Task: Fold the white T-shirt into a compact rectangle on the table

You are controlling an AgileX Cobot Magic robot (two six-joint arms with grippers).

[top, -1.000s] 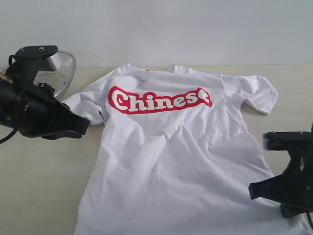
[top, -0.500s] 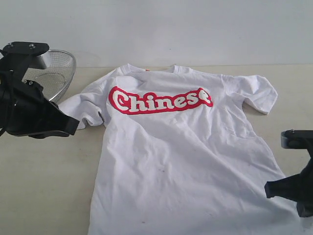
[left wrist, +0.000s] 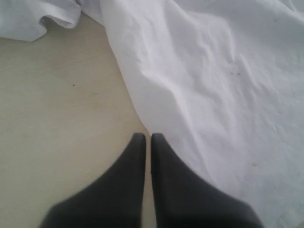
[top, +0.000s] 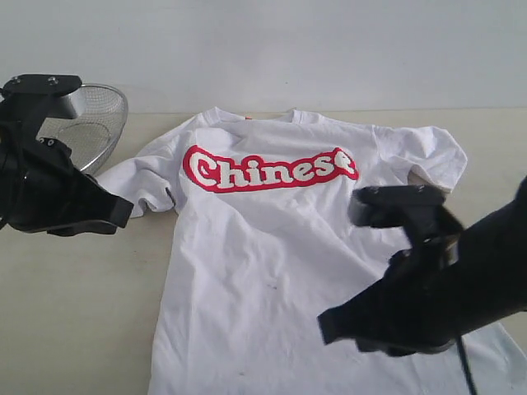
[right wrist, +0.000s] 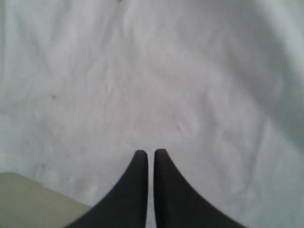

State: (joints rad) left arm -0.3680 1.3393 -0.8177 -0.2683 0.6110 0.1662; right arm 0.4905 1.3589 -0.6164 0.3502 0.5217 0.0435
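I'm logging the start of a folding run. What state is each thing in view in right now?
white T-shirt: spread out, lettering up, wrinkled, not yet folded.
left end effector: shut, empty, over the table at the shirt's edge.
right end effector: shut, empty, above the shirt's cloth.
wire-mesh basket: behind the left arm, partly hidden.

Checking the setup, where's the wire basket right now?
Exterior view: the wire basket sits far left, partly hidden behind the left arm, near the white T-shirt.
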